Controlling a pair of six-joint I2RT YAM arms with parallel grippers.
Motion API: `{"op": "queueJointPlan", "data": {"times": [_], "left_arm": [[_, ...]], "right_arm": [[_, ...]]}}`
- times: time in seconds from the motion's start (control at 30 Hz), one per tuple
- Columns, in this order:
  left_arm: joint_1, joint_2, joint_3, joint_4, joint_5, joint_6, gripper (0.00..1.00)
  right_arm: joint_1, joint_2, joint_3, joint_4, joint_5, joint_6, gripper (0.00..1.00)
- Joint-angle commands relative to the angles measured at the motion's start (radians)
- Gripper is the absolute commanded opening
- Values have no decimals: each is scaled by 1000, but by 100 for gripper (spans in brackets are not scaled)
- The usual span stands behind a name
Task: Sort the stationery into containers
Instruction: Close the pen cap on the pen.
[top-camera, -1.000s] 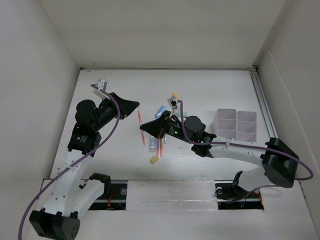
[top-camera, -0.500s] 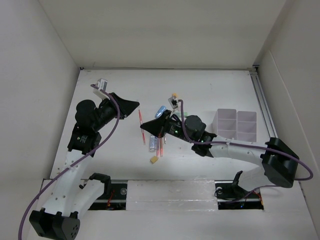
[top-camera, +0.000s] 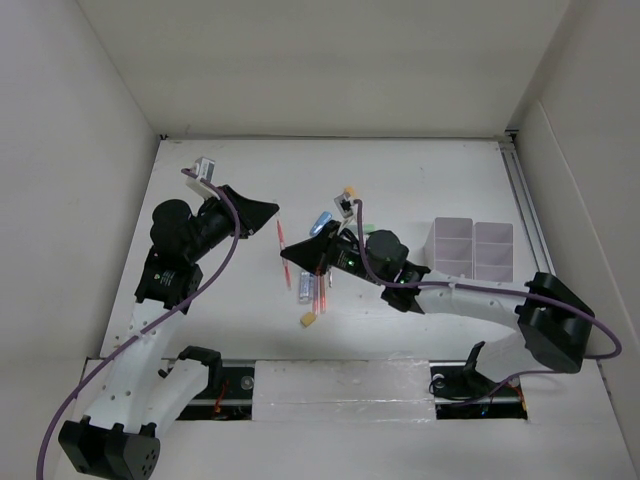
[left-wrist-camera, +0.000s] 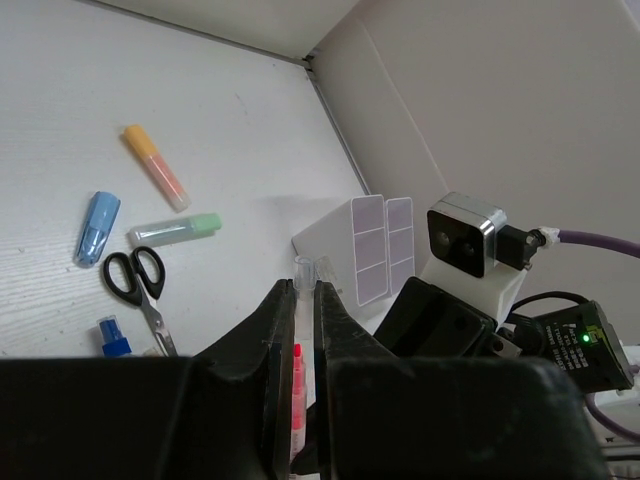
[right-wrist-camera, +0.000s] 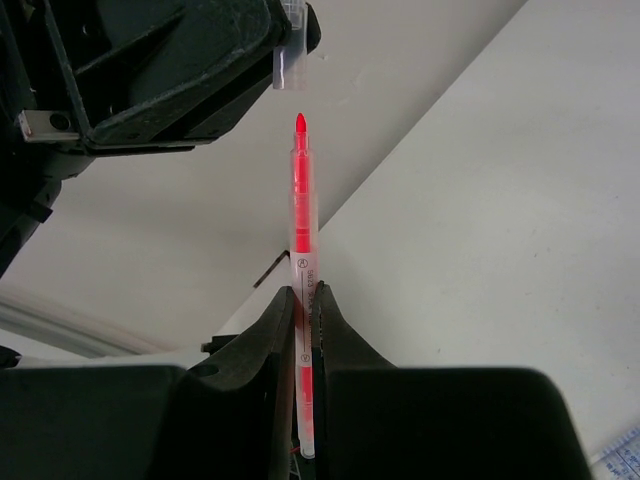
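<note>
Stationery lies bunched in the middle of the surface (top-camera: 420, 180), and judging by the bins the sorting has hardly begun.

Over on the left, the left hand (top-camera: 270, 208) hangs with its fingers drawn together on the pen's clear cap. Just beside its tips is the red point of a thin red pen (right-wrist-camera: 301, 215). That pen is pinched near its middle by the right hand (right-wrist-camera: 303, 295), fingers clamped tight on the barrel.

Rightward sit the loose pieces:
- the blue-capped glue bottle (left-wrist-camera: 112, 338)
- more thin red pens (top-camera: 320, 290), with a yellow eraser (top-camera: 309, 320) nearer the arms
- black-handled scissors (left-wrist-camera: 137, 285)
- a blue marker (left-wrist-camera: 97, 228), a green marker (left-wrist-camera: 177, 230) and an orange marker (left-wrist-camera: 155, 166)

Well apart on the far right stand the translucent bins (top-camera: 454, 222), divided into compartments. I can see nothing in them.

I'd say the job now is carrying that pen across to a bin. Because it is gripped near the middle, the free ends could swing or slip, so a slow, level carry seems wise. It should first draw clear of the left hand, then pass above the pile, not through it. The pen looks long for those compartments, so tipping it point-down before letting go should keep it from bridging the rim.

Fine dark print runs along the pen's clear barrel, too small to read. I can make out no brand anywhere else.
</note>
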Motion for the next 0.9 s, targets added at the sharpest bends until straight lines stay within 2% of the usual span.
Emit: {"op": "queueJointPlan", "data": {"times": [0.0, 0.87], "left_arm": [[2, -19, 31, 34, 17, 15, 0], [2, -19, 22, 25, -15, 43, 0]], "right_arm": [[-8, 7, 31, 61, -16, -8, 0], [-17, -2, 40, 61, -25, -8, 0]]}}
